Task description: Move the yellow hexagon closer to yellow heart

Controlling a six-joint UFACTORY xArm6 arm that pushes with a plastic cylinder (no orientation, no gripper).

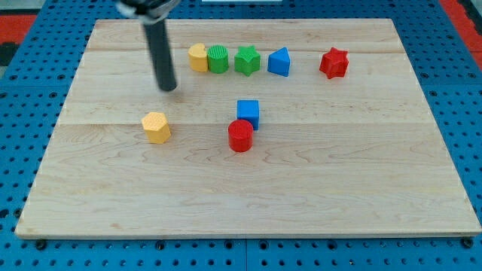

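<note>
Yellow hexagon [157,126] sits on table [361,188], well apart from yellow heart [198,57] at top row's left end. My tip [169,87] between them, touching neither, apparently. No jaws on rod; nothing held. Push not yet done.

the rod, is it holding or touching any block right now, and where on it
Nothing is held. My tip rests on bare board, apart from every block: the yellow hexagon lies toward the view's bottom, the yellow heart to its upper right.
</note>
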